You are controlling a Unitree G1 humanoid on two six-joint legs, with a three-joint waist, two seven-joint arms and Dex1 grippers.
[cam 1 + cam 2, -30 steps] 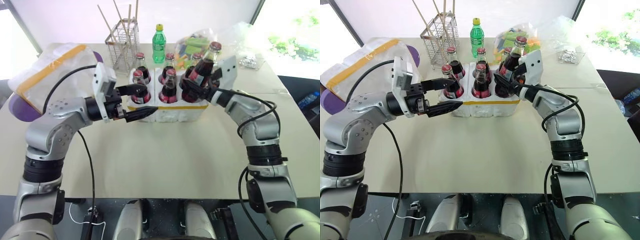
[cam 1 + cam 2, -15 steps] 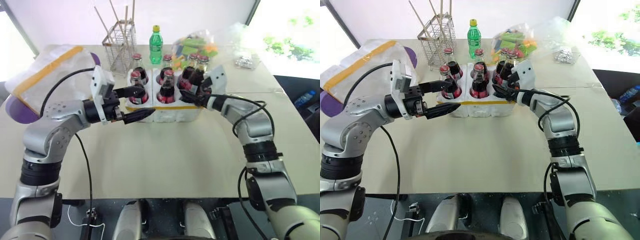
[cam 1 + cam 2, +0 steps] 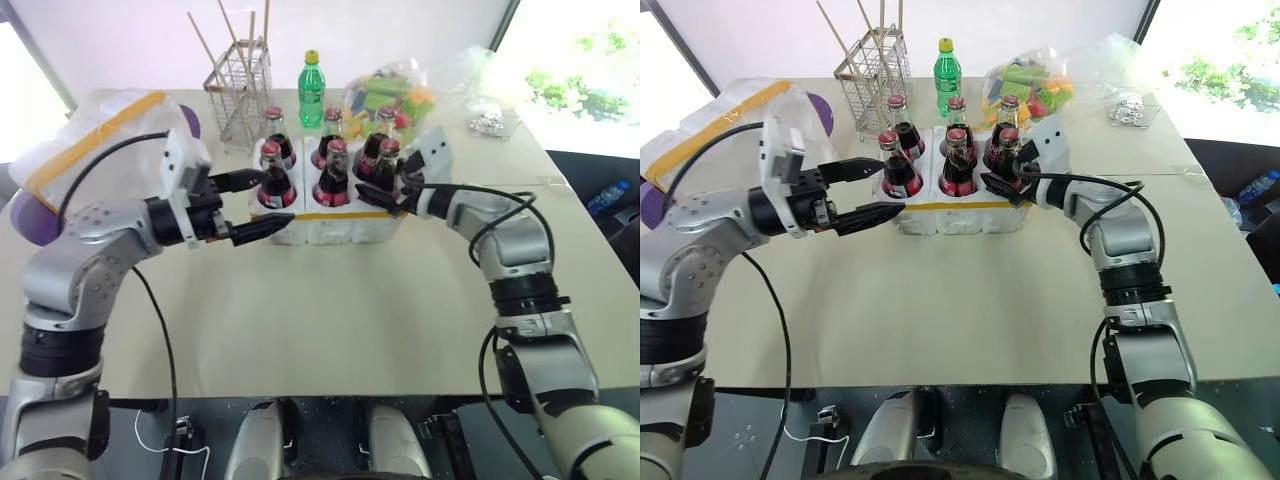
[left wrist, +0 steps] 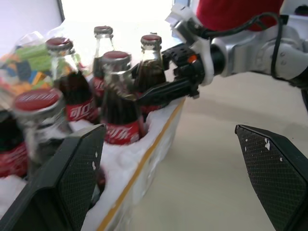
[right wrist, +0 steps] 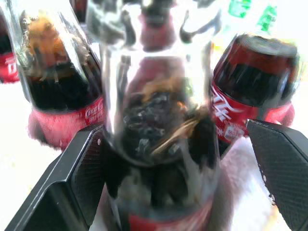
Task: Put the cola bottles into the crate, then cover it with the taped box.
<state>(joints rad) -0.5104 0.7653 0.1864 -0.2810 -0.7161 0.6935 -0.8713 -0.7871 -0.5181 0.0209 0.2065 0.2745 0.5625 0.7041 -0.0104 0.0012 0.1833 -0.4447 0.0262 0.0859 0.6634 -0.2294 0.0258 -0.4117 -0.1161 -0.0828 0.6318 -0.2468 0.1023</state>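
Now that the right gripper has let go, the last of the cola bottles stands in the near right well of the crate, where a second ago it was still tilted and clamped above that corner. All six bottles look seated, two rows of three, red caps up, so I judge the loading half of the job finished and the covering half not begun.

Its two black fingers are spread wide on either side of that bottle's dark body; the right wrist view shows a gap between each pad and the glass, so it is released, not gripping. The left gripper hangs wide open too, empty, just beside the crate's left end, one finger level with the near left bottle and the other lower against the foam wall; I cannot tell whether it touches.

Off to the robot's left, well apart from the crate, the taped box lies on the table with its yellow band showing, untouched. A wire rack and a green plastic bottle stand behind the crate.
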